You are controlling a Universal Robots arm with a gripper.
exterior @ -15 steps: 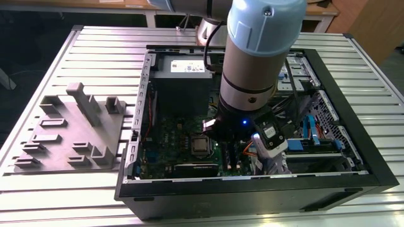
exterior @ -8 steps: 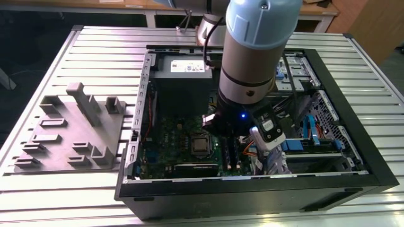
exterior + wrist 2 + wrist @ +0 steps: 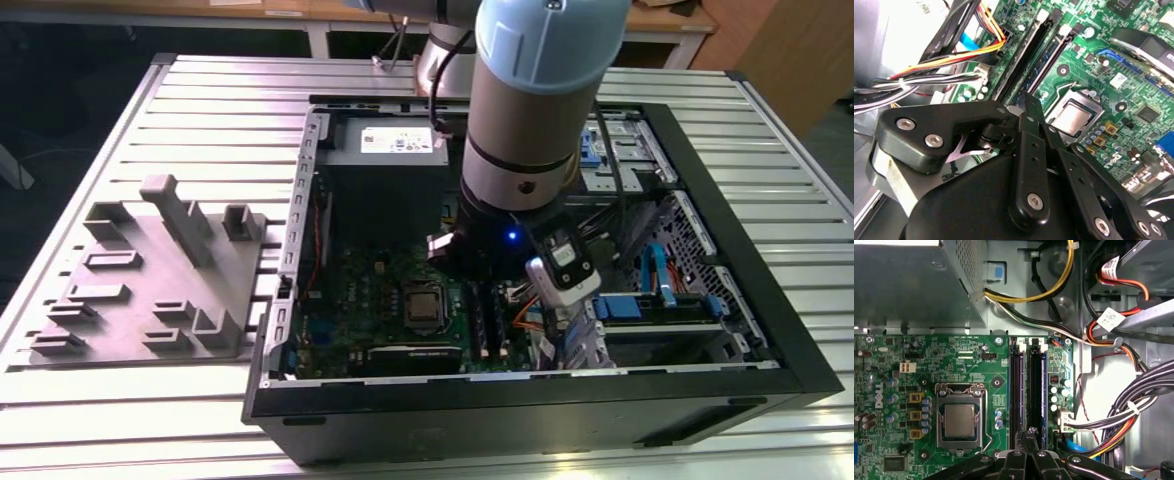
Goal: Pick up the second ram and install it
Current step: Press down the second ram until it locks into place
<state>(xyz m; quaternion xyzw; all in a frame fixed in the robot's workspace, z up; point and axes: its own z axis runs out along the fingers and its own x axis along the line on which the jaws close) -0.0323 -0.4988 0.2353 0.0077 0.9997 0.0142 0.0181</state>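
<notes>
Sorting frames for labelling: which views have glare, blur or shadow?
Exterior view: even light, case interior shadowed under the arm. Second wrist view: claw close and soft, white glare at one corner. First wrist view: motherboard sharp and evenly lit.

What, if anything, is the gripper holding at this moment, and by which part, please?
Nothing that can be seen. The gripper has its fingers closed together with no stick between them, poised over the memory slots on the motherboard.
</notes>
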